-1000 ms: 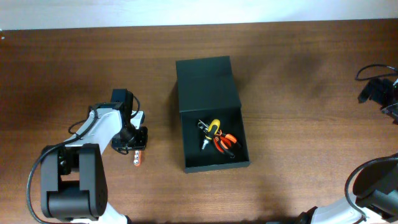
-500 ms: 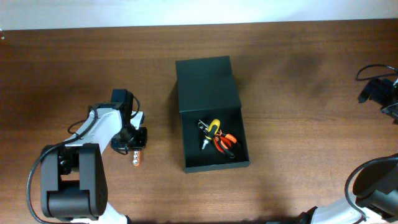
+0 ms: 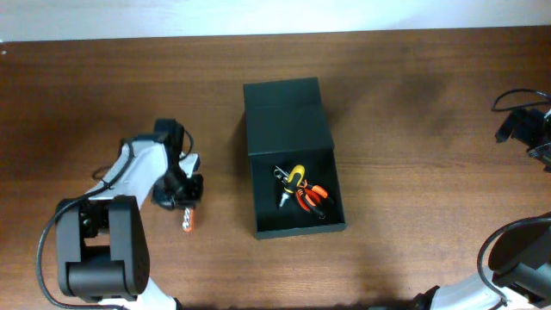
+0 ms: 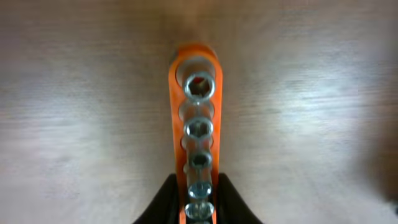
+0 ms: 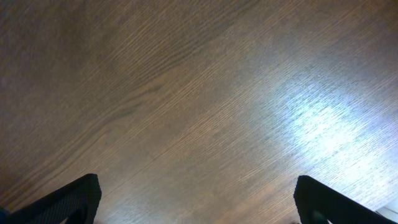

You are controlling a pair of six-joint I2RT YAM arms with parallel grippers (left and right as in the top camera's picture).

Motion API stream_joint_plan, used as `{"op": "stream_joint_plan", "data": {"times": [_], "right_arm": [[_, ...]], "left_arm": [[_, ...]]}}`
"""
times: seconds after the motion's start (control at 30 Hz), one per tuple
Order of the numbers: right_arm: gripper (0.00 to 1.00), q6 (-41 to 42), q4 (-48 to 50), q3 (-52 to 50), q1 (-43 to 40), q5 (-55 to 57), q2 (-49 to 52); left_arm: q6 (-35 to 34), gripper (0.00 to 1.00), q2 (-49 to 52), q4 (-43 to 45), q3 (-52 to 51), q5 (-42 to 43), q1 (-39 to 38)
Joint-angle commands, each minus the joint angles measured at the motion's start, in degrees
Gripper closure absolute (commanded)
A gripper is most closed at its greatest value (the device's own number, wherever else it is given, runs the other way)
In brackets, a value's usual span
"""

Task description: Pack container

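Socket strip [image 4: 196, 134], orange, pinched by your left gripper [image 4: 196, 186] near the open container [image 3: 288, 119]; right gripper [image 5: 196, 198] with fingers spread apart.

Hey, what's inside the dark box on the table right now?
The container holds a yellow-handled tool and two orange-handled tools, overlapping. Whatever lies beneath them is hidden; the rest of its floor shows bare.

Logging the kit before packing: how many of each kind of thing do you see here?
Box: 1
Socket rail: 1
Yellow-handled tool, in the box: 1
Orange-handled tools, in the box: 2
Total: 5
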Motion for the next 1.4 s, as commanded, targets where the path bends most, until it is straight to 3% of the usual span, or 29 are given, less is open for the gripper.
{"op": "stream_joint_plan", "data": {"times": [0.0, 0.2, 0.43, 0.57, 0.83, 0.93, 1.37], "right_arm": [[0.01, 0.44, 0.02, -0.22, 0.24, -0.07, -0.22], [0.01, 0.44, 0.02, -0.22, 0.24, -0.07, -0.22], [0.01, 0.44, 0.02, -0.22, 0.24, -0.07, -0.22], [0.01, 0.44, 0.02, -0.22, 0.24, -0.09, -0.22], [0.01, 0.44, 0.02, -0.22, 0.24, -0.07, -0.22], [0.01, 0.44, 0.02, -0.22, 0.24, -0.07, -0.22], [0.01, 0.44, 0.02, -0.22, 0.24, -0.07, -0.22]], "left_arm": [[0.68, 0.95, 0.02, -5.42, 10.99, 1.07, -0.11], [0.87, 0.95, 0.02, -16.72, 27.69, 1.07, -3.85], [1.33, 0.95, 0.02, -19.08, 36.89, 4.98, -15.74], [1.33, 0.95, 0.04, -19.15, 37.73, 7.1, -25.07], [2.49, 0.92, 0.04, -17.49, 37.73, 7.08, -36.52], [2.47, 0.87, 0.39, -15.47, 37.68, 7.06, -38.82], [2.45, 0.87, 8.63, -13.11, 37.68, 7.43, -40.57]]}}
